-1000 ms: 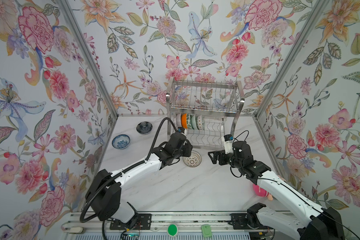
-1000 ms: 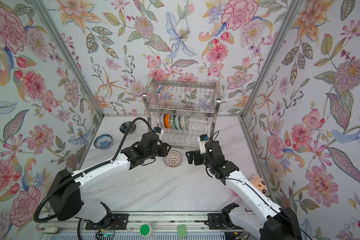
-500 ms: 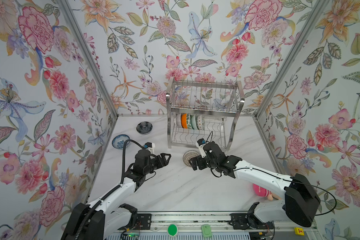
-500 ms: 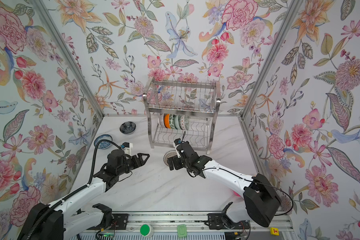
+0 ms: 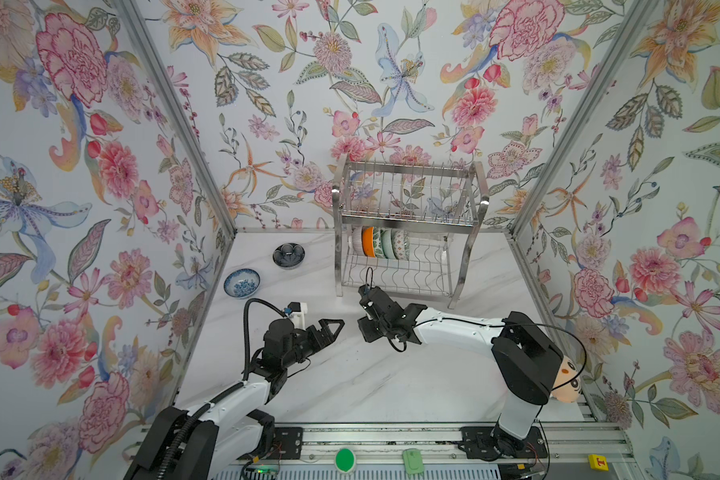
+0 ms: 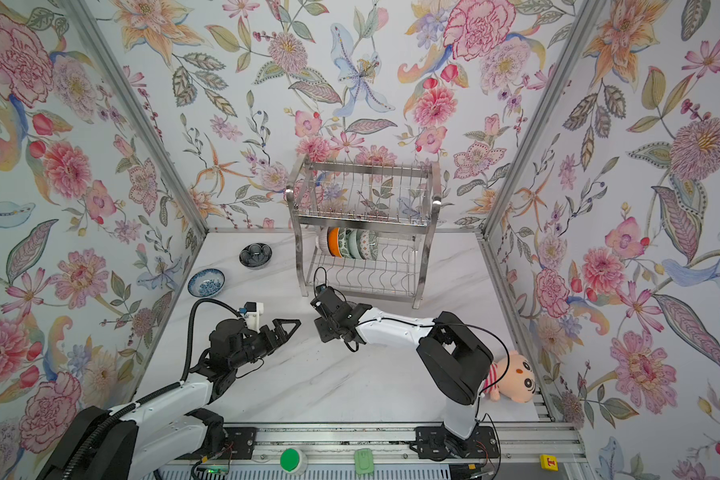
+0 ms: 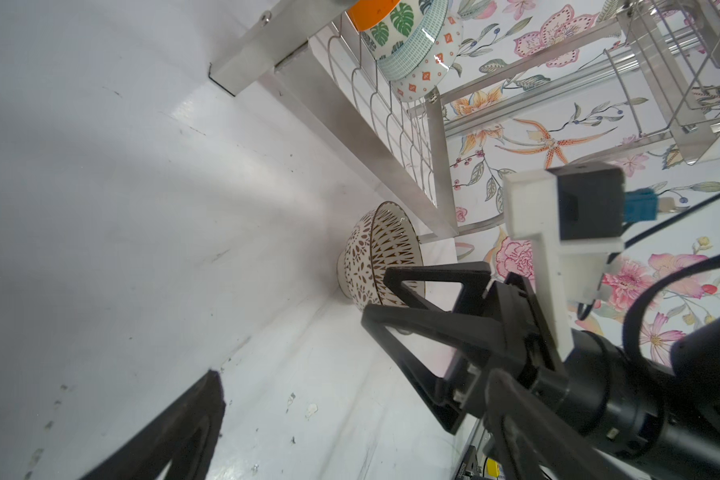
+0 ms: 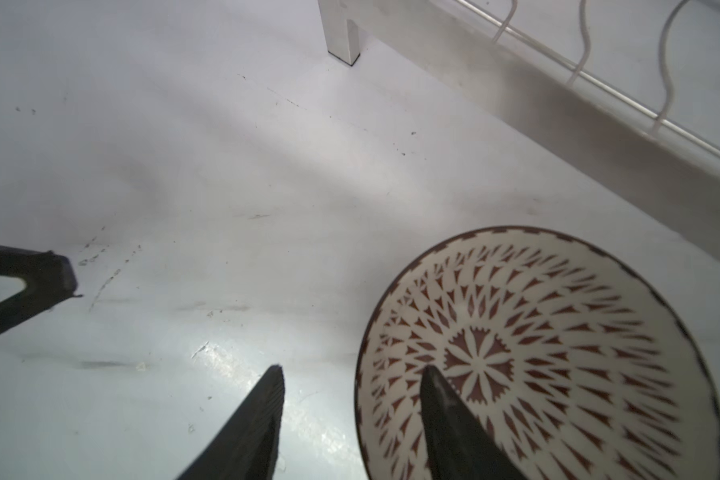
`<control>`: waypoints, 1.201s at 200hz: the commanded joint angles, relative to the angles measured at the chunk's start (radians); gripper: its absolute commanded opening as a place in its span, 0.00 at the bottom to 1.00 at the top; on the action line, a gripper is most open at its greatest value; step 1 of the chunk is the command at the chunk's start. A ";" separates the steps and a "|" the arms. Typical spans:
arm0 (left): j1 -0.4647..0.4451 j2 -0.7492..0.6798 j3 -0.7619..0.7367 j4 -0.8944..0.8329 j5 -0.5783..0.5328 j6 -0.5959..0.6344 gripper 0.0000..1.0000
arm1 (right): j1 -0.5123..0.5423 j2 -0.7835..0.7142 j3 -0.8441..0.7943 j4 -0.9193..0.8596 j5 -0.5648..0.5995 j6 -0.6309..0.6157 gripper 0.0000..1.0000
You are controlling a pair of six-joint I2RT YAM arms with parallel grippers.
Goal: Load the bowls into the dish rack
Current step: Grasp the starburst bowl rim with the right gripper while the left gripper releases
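Just in front of the dish rack [image 5: 408,222], the right gripper [image 8: 352,370] stands half open astride the rim of the tan lattice bowl [image 8: 537,353], one finger inside, not clamped. Farther out, the left gripper [image 5: 332,329] is fully spread and empty. Some other bowls [image 5: 381,243] stand on edge in the rack's lower tier.

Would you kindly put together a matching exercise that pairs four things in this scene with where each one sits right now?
Things:
1. dark navy round bowl
2. brown-and-white patterned round bowl
3. orange-and-white round bowl
4. pink-striped plush doll

Places:
A. on edge in the lower tier of the steel wire dish rack
B. lying at the white marble tabletop's right edge
C. upright on the tabletop, left of the rack
D. in front of the rack, rim straddled by the open right hand

Pairs: 1-C; 2-D; 3-A; 4-B.
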 commanded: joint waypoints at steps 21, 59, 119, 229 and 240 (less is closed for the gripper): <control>0.016 -0.001 -0.013 0.035 0.039 0.009 0.99 | 0.008 0.050 0.054 -0.061 0.028 0.016 0.38; 0.017 0.013 -0.008 0.034 0.038 0.018 0.99 | 0.009 0.053 0.060 -0.067 0.026 0.016 0.31; 0.015 0.031 0.015 0.020 0.041 0.028 0.99 | 0.008 0.014 0.050 -0.071 0.030 0.005 0.13; 0.001 0.023 0.107 -0.124 -0.007 0.097 0.99 | -0.016 -0.061 0.025 -0.051 0.002 0.003 0.00; -0.008 0.023 0.118 -0.137 -0.019 0.104 0.99 | -0.022 -0.080 0.012 -0.033 -0.010 0.009 0.00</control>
